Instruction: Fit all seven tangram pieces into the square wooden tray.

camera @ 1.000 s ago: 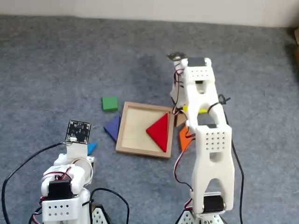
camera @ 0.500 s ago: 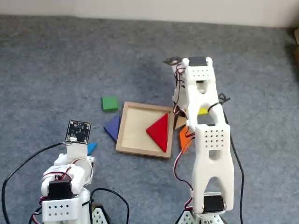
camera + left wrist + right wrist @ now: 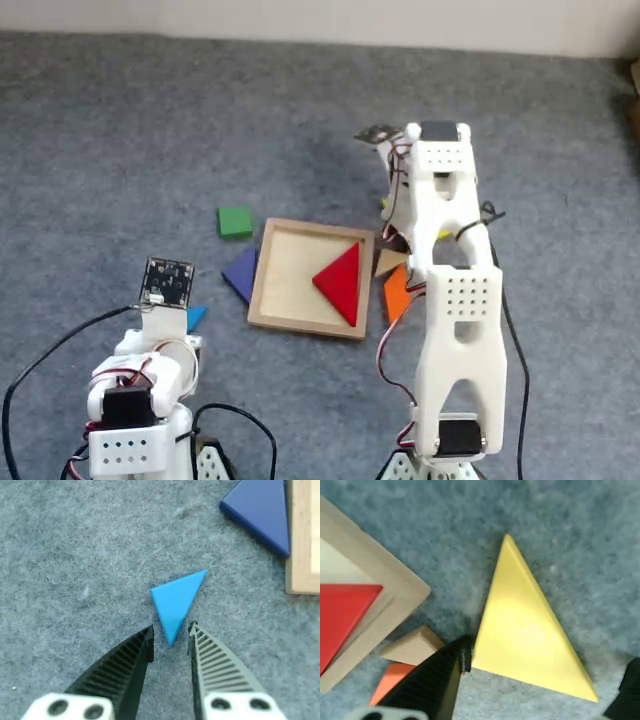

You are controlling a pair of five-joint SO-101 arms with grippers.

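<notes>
The square wooden tray (image 3: pixel 300 322) lies at the centre of the high view. One red triangle (image 3: pixel 342 282) is seated against its right side, so six pieces are judged outstanding. The right gripper (image 3: pixel 546 669) is opened wide and set astride the yellow triangle (image 3: pixel 525 630). Nothing is held, and the spread is judged to suit a grasp across the piece. The left gripper (image 3: pixel 170 632) is parted narrowly and is empty. A corner of the light blue triangle (image 3: pixel 176 600) lies between its jaws, presumably staged for pickup.
</notes>
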